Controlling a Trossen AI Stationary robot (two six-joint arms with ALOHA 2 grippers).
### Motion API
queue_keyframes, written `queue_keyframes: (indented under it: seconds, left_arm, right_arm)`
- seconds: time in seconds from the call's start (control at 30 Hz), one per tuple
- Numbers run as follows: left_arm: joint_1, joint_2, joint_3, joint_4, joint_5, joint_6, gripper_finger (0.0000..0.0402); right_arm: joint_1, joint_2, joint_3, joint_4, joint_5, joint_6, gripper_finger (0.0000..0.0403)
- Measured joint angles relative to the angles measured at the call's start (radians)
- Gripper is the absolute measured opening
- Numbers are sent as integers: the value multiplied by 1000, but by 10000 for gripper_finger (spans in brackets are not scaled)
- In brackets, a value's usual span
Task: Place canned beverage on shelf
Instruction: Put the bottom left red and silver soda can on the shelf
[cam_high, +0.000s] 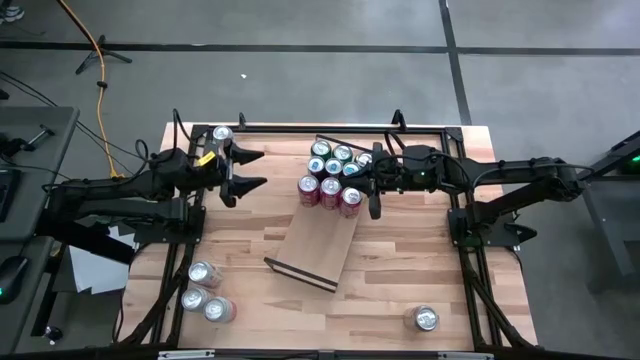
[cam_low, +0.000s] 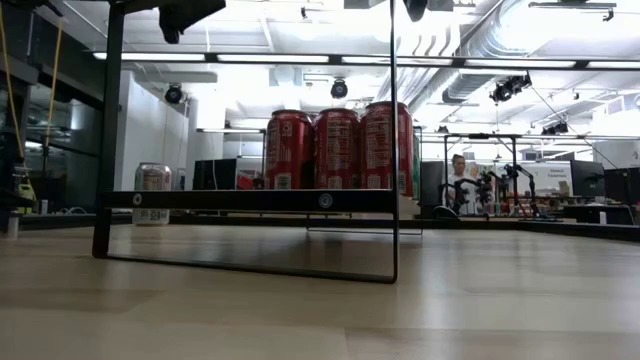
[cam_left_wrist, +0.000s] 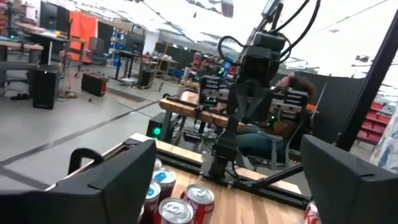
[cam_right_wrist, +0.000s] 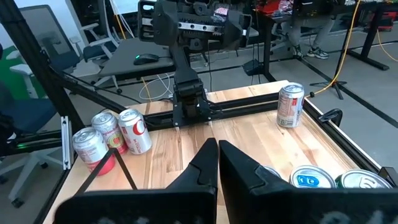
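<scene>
Canned beverage stock sits in a tight cluster (cam_high: 333, 172) on the far end of the shelf (cam_high: 315, 245), red cans in front and blue-topped ones behind, packed together presumably to leave the near end of the board free. The shelf lies at an angle near the middle of the tabletop (cam_high: 400, 270).

Left gripper (cam_high: 250, 168) hangs over the far-left part of the tabletop with its fingers spread wide and nothing between them. One silver can (cam_high: 222, 134) stands upright just behind it at the far-left corner, apart from the fingers and not on the shelf.

Right gripper (cam_high: 372, 190) hangs over the right side of the cluster, fingers pressed together and empty; judged to be waiting.

Other loose cans: three (cam_high: 205, 292) grouped near the near-left corner, one (cam_high: 426, 319) near the near-right corner. The right arm over the cluster could obstruct further placement there. A person is seated beyond the table.
</scene>
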Motion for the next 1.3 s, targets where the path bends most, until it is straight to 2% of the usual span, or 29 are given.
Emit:
queue_keyframes:
  seconds: [0.13,0.3,0.4,0.5,0.7,0.87,1.0,1.1,1.2,1.3]
  left_arm:
    - [0,0,0,-3,-3,0,351]
    - [0,0,1,-5,-3,23,350]
    - [0,7,42,-64,7,-51,350]
    - [-3,32,155,-277,15,-77,349]
    - [-40,167,496,-942,17,-135,349]
    - [-113,276,714,-1445,37,-405,349]
    - [-203,304,757,-1709,65,-670,349]
    - [-297,303,750,-1832,72,-885,349]
    - [-398,300,750,-1792,66,-1046,349]
    - [-495,322,749,-1830,60,-1179,349]
  right_arm:
    - [0,0,0,0,1,0,0]
    - [0,0,0,0,1,-1,0]
    - [0,0,0,0,1,-3,0]
    - [0,0,0,0,1,-3,0]
    - [0,0,0,-27,0,-3,0]
    - [0,0,0,-50,0,-3,0]
    - [0,0,0,-62,0,-3,0]
    - [0,0,0,-65,0,-3,0]
    - [0,0,0,-69,0,-3,0]
    - [0,0,0,-70,0,-3,0]
